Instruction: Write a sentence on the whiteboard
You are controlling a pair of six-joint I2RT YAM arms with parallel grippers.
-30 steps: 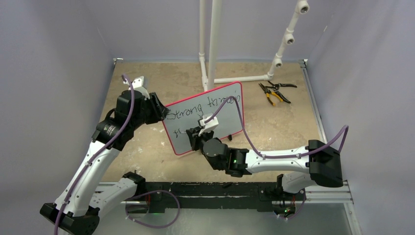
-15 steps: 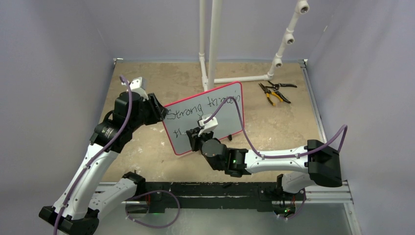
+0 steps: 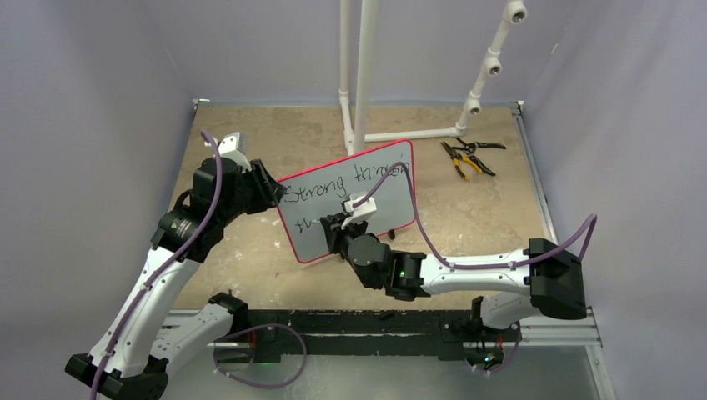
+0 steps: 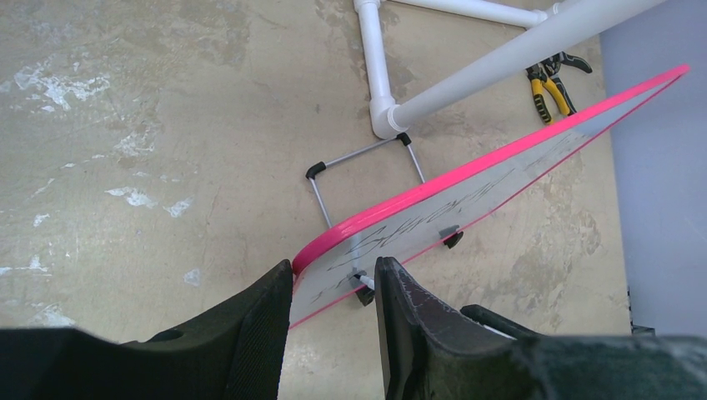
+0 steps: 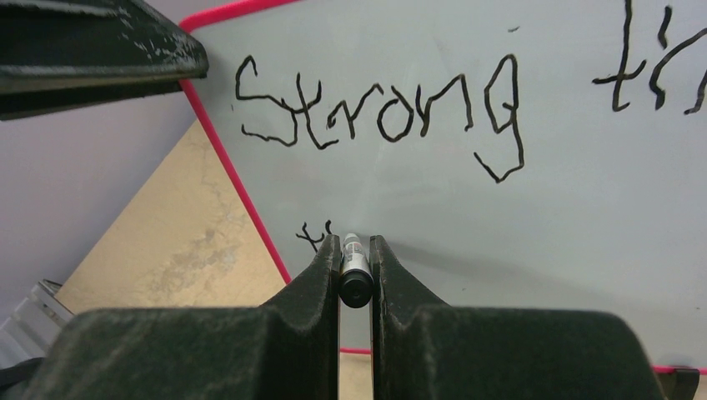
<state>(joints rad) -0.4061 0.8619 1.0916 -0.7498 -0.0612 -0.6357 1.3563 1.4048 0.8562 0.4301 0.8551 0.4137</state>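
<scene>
The whiteboard stands tilted on the table, its red border and black feet showing. The sentence reads "Strong thr..." on the top line, and a short "t" stroke starts the second line. My right gripper is shut on a black marker, whose tip is against the board just right of that stroke. My left gripper is closed on the board's upper left corner. In the left wrist view the marker tip shows on the board face.
A white PVC pipe frame stands behind the board. Yellow-handled pliers lie at the back right. The board's wire stand rests on the table behind it. Grey walls close in both sides.
My right gripper has shifted slightly right along the second line with the marker, and the stroke there has grown a little. The left arm and the board have held still.
</scene>
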